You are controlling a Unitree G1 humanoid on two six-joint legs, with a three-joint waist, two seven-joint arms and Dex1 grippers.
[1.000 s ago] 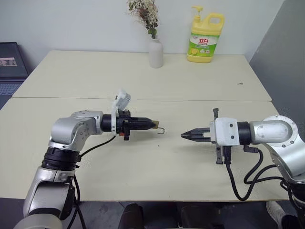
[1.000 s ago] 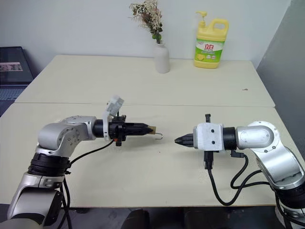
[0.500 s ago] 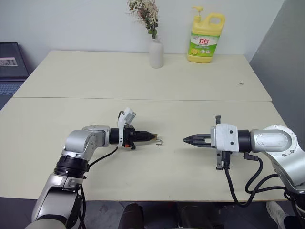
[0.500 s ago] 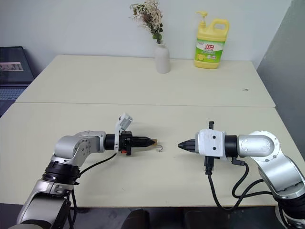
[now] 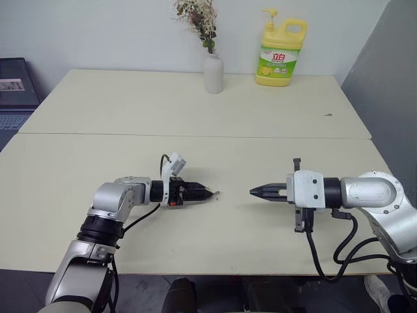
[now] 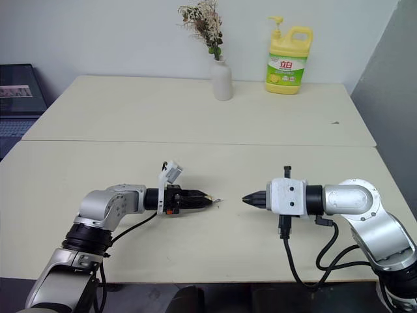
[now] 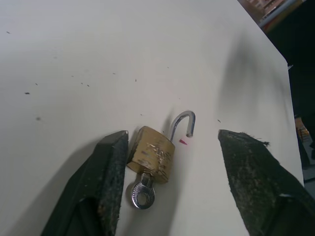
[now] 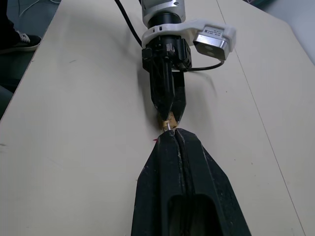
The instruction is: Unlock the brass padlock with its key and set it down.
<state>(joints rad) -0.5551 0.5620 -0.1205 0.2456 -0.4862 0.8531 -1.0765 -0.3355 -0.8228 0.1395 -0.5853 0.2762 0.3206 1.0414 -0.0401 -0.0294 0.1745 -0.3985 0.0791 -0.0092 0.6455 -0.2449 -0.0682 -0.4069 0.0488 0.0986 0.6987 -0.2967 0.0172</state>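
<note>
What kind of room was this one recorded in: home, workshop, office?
Probably an office or lab room, not a workshop. Two plain cream tables stand pushed together against a bare white wall, with a vase of dried flowers and a yellow bottle of dish soap at the back.

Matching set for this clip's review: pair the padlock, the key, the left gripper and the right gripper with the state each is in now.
Things:
1. brass padlock
2. key
3. left gripper
4. right gripper

States:
A. fingers pressed together, holding nothing
B. lying on the table with its shackle swung open
C. fingers spread, one on each side of the lock
D. stuck in the bottom of the lock body

Pairs: 1-B, 2-D, 3-C, 4-A
</note>
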